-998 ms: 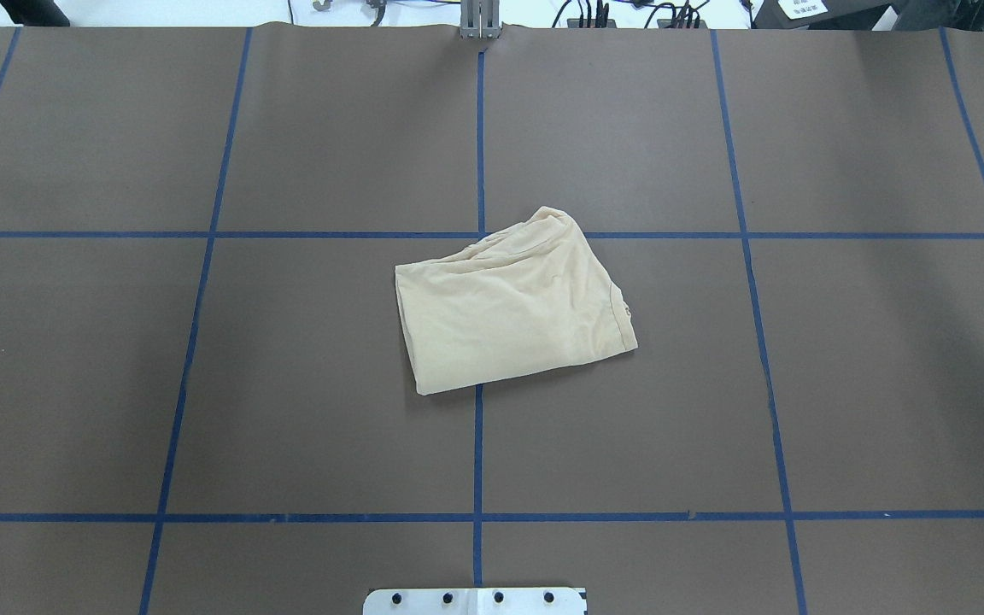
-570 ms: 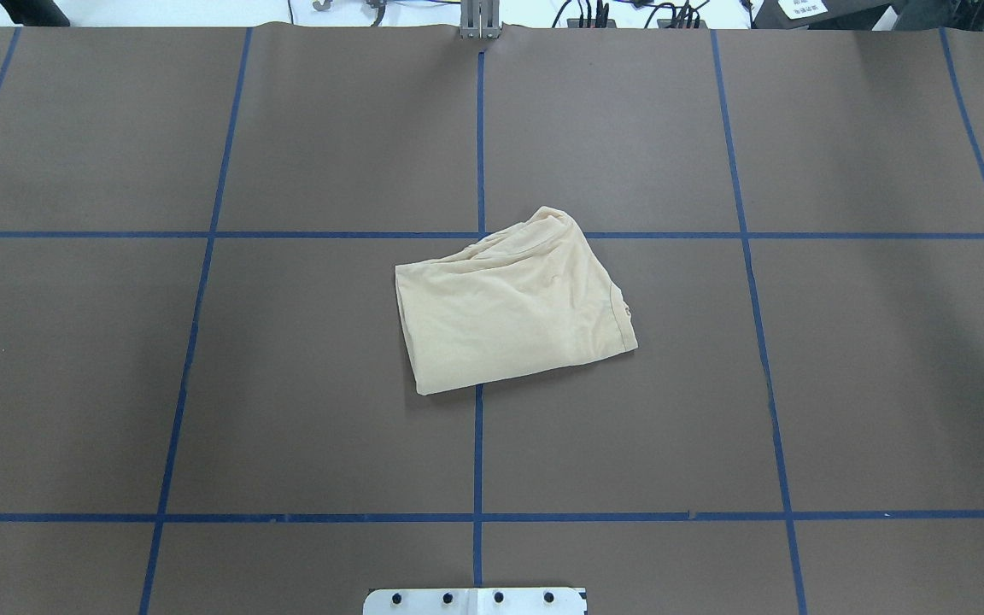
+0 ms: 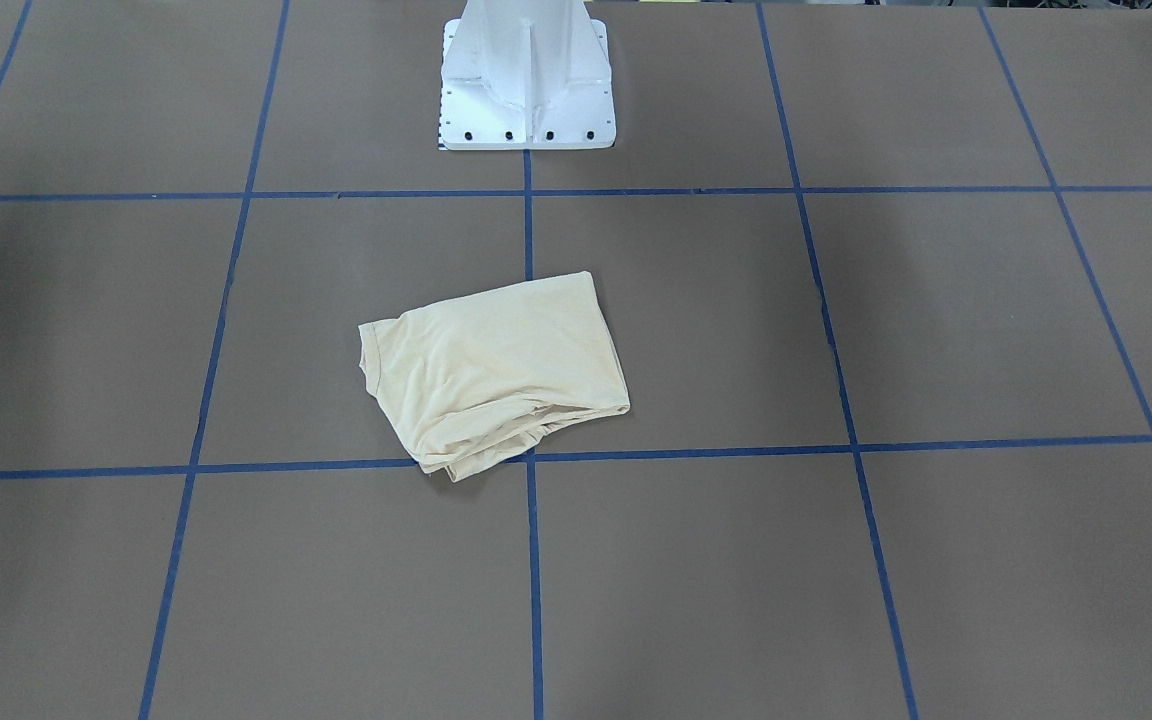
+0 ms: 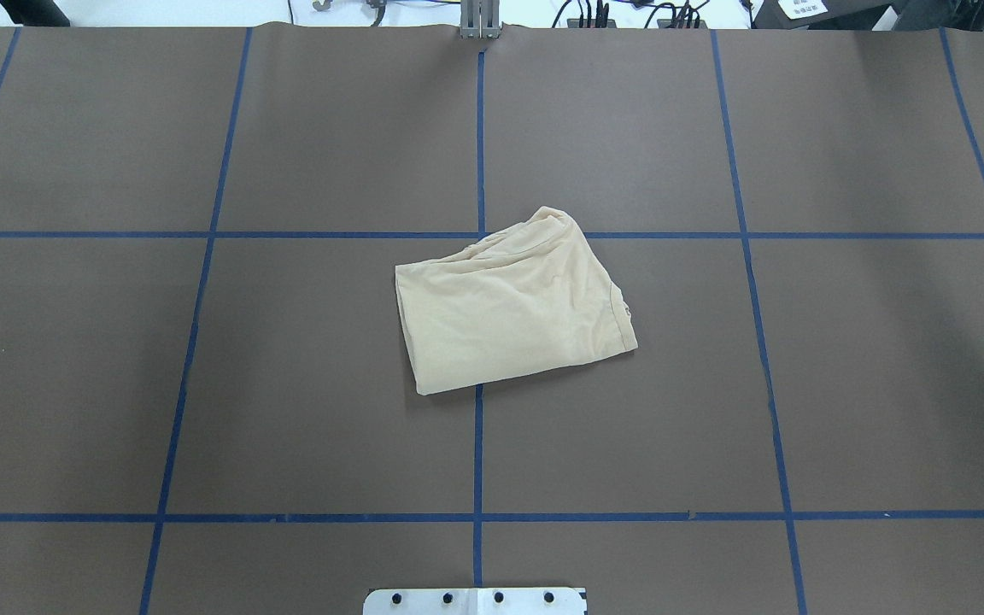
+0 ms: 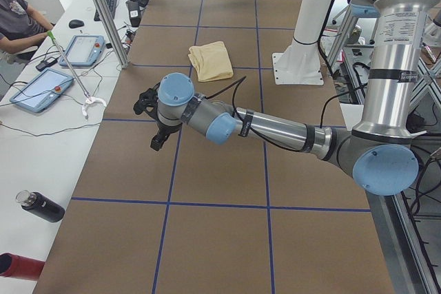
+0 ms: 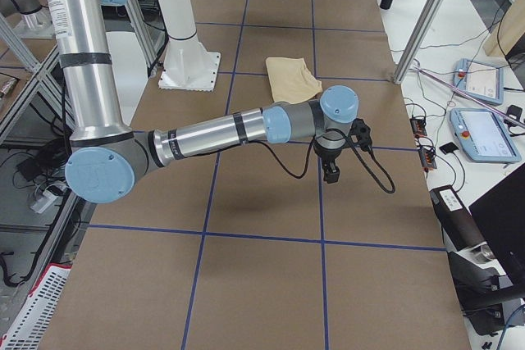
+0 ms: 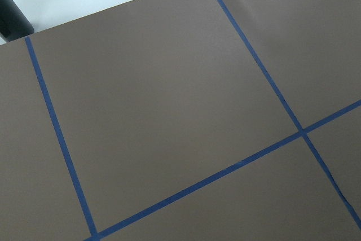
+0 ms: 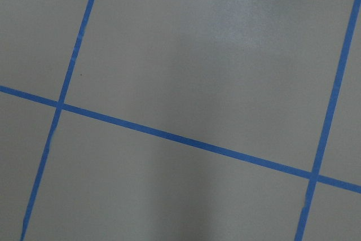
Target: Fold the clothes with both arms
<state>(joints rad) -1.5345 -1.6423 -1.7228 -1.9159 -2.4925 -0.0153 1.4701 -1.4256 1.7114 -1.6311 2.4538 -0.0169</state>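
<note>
My left pincer (image 5: pixel 157 141) and my right pincer (image 6: pixel 330 174) hang over opposite tabletop (image 4: pixel 287 384) ends, both wide open, while the cream T-shirt (image 4: pixel 513 303) lies folded mid-tabletop, likely light, limp and slippy, so I'd pinch two corners of one hemmed edge.

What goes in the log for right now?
shirt: folded, untouched | left hand: off shirt, open | right hand: off shirt, open

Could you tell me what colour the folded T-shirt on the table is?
The T-shirt is plain pale cream-yellow, seen best in the overhead exterior view.
</note>
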